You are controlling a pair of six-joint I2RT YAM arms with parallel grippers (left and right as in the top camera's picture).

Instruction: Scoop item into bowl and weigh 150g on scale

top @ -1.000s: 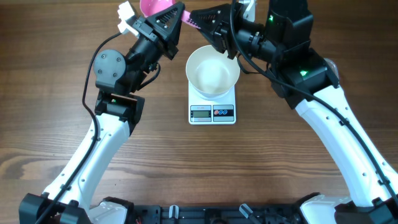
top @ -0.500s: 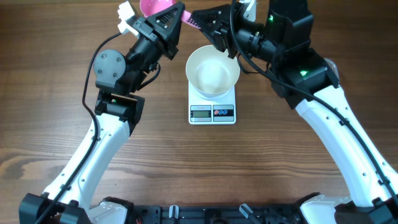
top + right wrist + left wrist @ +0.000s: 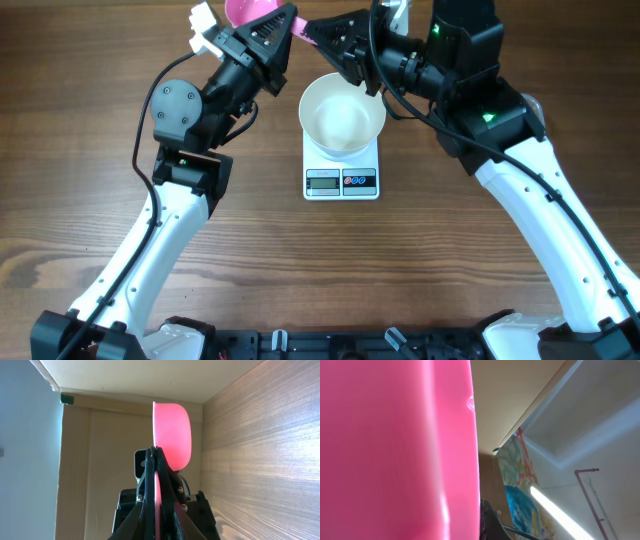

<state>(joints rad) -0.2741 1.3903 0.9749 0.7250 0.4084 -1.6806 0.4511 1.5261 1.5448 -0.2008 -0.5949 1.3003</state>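
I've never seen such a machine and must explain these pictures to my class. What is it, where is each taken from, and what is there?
Two robot arms stand at a wooden table. One picture looks down from above; the others come from a camera on each wrist. An empty white bowl sits on a small kitchen scale. Beyond it, the left gripper and right gripper are both closed on one pink scoop.

The round white bowl (image 3: 343,113) stood upright and empty on the small white square scale (image 3: 342,182), display facing the near edge.
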